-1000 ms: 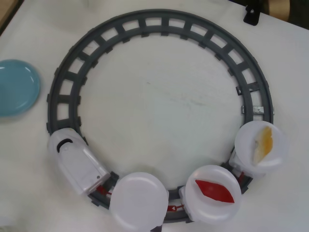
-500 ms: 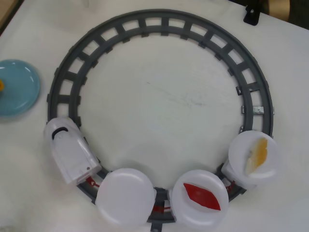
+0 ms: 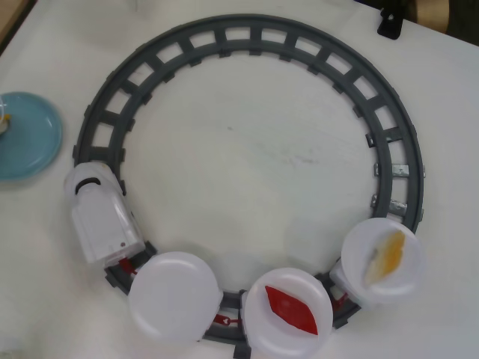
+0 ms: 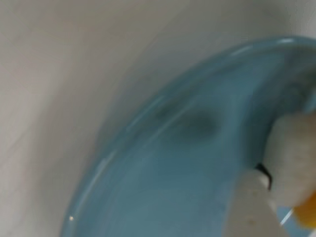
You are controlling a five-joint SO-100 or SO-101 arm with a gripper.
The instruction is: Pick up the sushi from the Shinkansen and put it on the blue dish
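Observation:
The blue dish (image 3: 26, 134) lies at the left edge of the overhead view and fills the blurred wrist view (image 4: 187, 163). In the wrist view my gripper (image 4: 281, 197) is low over the dish. A white finger (image 4: 254, 210) presses against the sushi (image 4: 307, 213), of which an orange corner and a whitish body show. In the overhead view only a small white-and-orange bit (image 3: 4, 120) shows over the dish at the frame edge. The Shinkansen (image 3: 101, 217) stands on the track at lower left. Its first plate (image 3: 174, 295) is empty.
A grey circular track (image 3: 299, 45) takes up most of the table. The second plate holds a red pointed piece (image 3: 290, 308). The third plate holds a pale orange-and-white piece (image 3: 385, 258). A black clamp (image 3: 389, 22) sits at the top right.

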